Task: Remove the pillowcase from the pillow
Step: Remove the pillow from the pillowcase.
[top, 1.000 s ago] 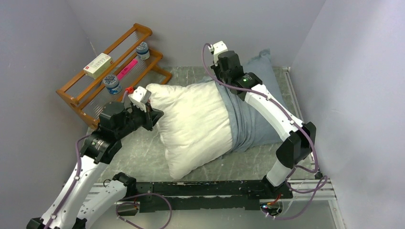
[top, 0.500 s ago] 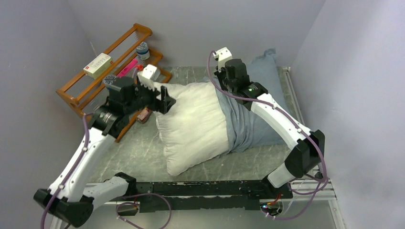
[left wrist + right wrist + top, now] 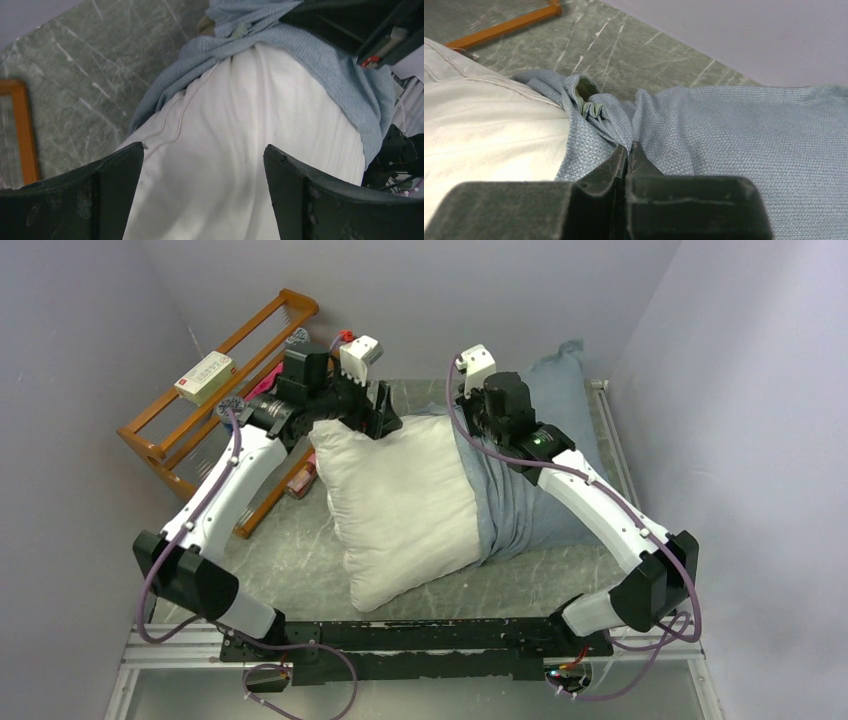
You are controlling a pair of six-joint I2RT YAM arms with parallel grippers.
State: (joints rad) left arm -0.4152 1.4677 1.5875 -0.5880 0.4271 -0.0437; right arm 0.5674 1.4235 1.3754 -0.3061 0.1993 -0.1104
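**At the table's far side: pillow half out of its case**

Across the grey table (image 3: 290, 550) we see the white pillow (image 3: 400, 505) lying bare at its left end. The blue-grey pillowcase (image 3: 515, 510) is bunched round its right part. Our right gripper (image 3: 626, 150) is clenched on a fold of that cloth. Our left gripper (image 3: 202, 152) stands spread wide over the pillow's far edge, grasping nothing.

White-shelled arms (image 3: 225, 490), black joints (image 3: 195, 578), purple cables (image 3: 141, 590), scuffed matte-black fingers (image 3: 330, 200)

No text is legible; print on the box (image 3: 204, 377) is blurred.
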